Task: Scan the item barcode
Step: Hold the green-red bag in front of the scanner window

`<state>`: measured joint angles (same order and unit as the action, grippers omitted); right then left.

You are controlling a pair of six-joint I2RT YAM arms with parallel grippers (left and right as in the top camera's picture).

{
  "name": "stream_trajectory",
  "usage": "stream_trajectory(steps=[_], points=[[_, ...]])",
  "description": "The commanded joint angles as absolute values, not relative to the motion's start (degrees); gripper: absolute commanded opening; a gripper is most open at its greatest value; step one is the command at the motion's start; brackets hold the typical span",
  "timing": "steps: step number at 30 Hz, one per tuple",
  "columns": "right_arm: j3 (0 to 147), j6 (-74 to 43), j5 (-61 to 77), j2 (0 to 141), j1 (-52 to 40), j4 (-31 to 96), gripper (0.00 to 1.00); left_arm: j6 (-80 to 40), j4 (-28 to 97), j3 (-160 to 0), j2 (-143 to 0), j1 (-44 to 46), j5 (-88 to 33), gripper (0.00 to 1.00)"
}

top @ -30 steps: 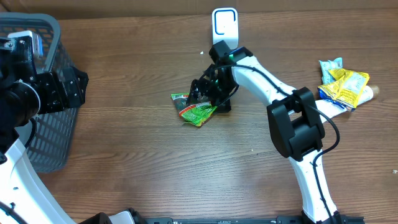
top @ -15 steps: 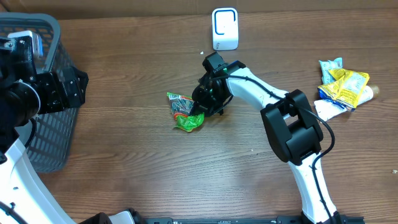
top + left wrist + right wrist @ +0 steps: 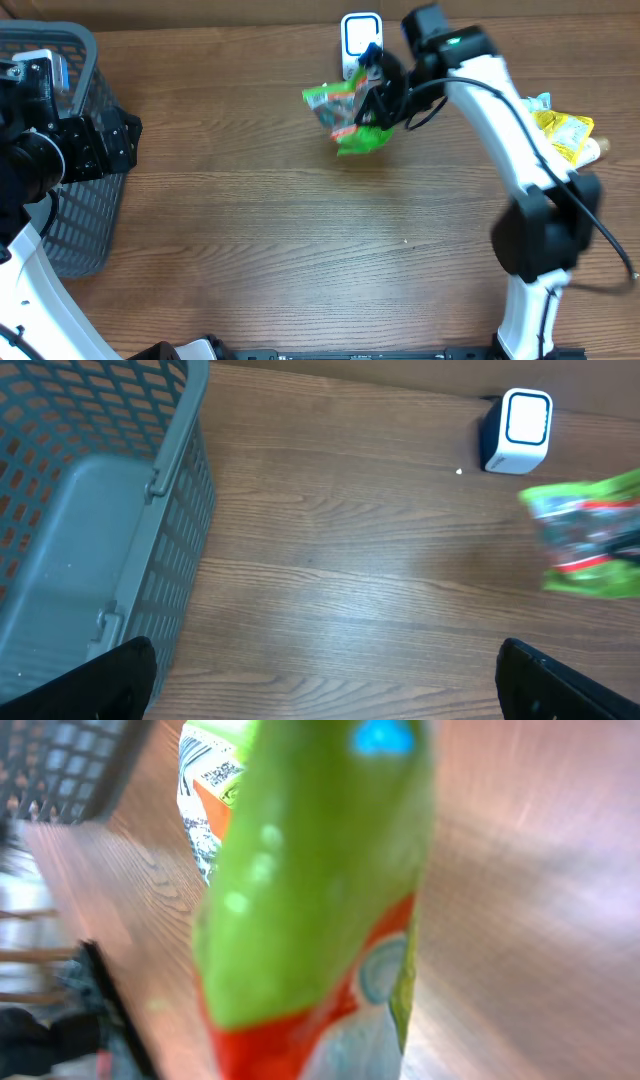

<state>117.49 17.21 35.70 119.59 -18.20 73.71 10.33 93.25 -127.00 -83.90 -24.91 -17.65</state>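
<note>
Step in hand: presenting the item to the reader.

- The right pincer is clamped on the green packet, gripping its 3 o'clock edge. The packet looks to be carried clear of the desk, judging by the blur in the overhead and left wrist views.
- In the overhead view the packet sits at about 6 o'clock of the white scanner, just beside it and overlapping its lower edge. The scanner stands at the desk's 12 o'clock edge.
- In the right wrist view the packet fills the middle of the frame. There is black-and-white print near its top left corner (too blurred to call it the barcode).
- The left pincer has its jaws wide apart and holds nothing. It is parked at 9 o'clock by the grey basket, well apart from the action.

Next move, as I judge it: turn the packet so its printed code faces the scanner window, then hold it steady. I cannot tell which face carries the code, so a wrist roll may be needed.

Edges and room:
- The desk is open from centre down to 6 o'clock.
- There is little slack at 12 o'clock, behind the scanner.
- A pile of packets lies at 3 o'clock, close under the right arm's forearm, and a wide swing could brush it.
</note>
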Motion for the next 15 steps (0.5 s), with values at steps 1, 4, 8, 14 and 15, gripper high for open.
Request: stream_trajectory(steps=[1,4,8,14,15], points=[[119.42,27.70,30.68,111.98,-18.24,73.28,0.04,11.14,93.17,-126.85,-83.99,-25.36,-18.44,1.00],[119.44,27.70,26.50,108.68,-18.24,72.49,0.04,11.14,93.17,-126.85,-83.99,-25.39,-18.44,1.00],[119.44,27.97,24.62,104.86,-18.24,71.20,0.04,11.16,93.17,-126.85,-83.99,-25.36,-18.44,1.00],[119.44,24.99,22.96,102.21,-18.24,69.87,0.04,11.16,93.17,-126.85,-83.99,-25.36,-18.44,1.00],[119.33,23.22,22.94,102.24,-18.24,69.32,0.04,11.14,93.17,-126.85,-83.99,-25.36,-18.44,1.00]])
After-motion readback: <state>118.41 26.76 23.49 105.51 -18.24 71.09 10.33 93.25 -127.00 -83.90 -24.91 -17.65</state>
